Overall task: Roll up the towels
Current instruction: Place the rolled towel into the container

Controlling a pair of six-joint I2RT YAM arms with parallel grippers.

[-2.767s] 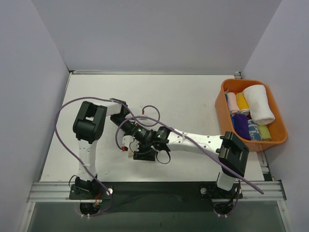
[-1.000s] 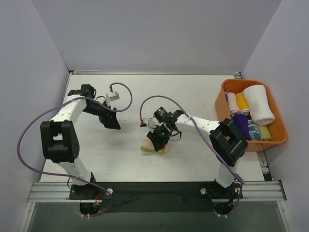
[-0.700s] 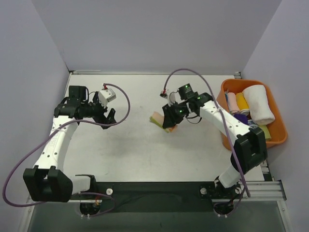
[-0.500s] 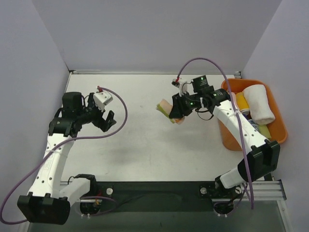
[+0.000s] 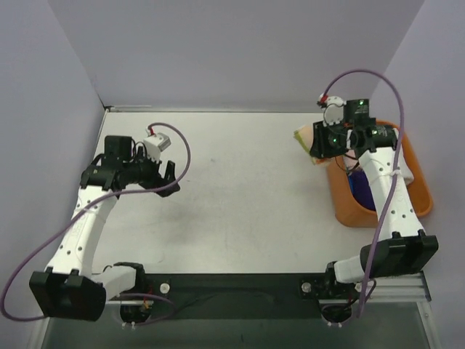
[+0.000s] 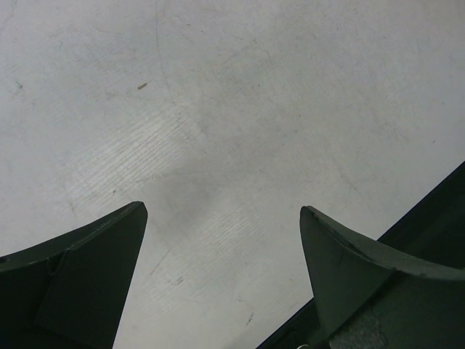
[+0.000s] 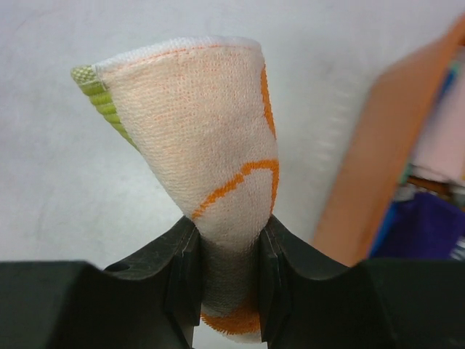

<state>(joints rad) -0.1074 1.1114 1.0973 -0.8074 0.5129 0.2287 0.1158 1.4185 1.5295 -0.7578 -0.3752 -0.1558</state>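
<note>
Two right fingers [image 7: 187, 263] stand partly closed and pinch the rolled cream towel [image 7: 218, 145], marked with orange blotches, at its narrowed base. One finger presses on each side, so most of the roll sticks out past their tips, and a green edge shows at its left end. From above, this towel is held over the far right of the table [image 5: 240, 182], just left of the far left corner of the orange bin [image 5: 340, 207], where other coloured rolled towels [image 7: 425, 233] lie inside. The left fingers [image 6: 349, 269] are spread wide with nothing between them, over the table's left side.
</note>
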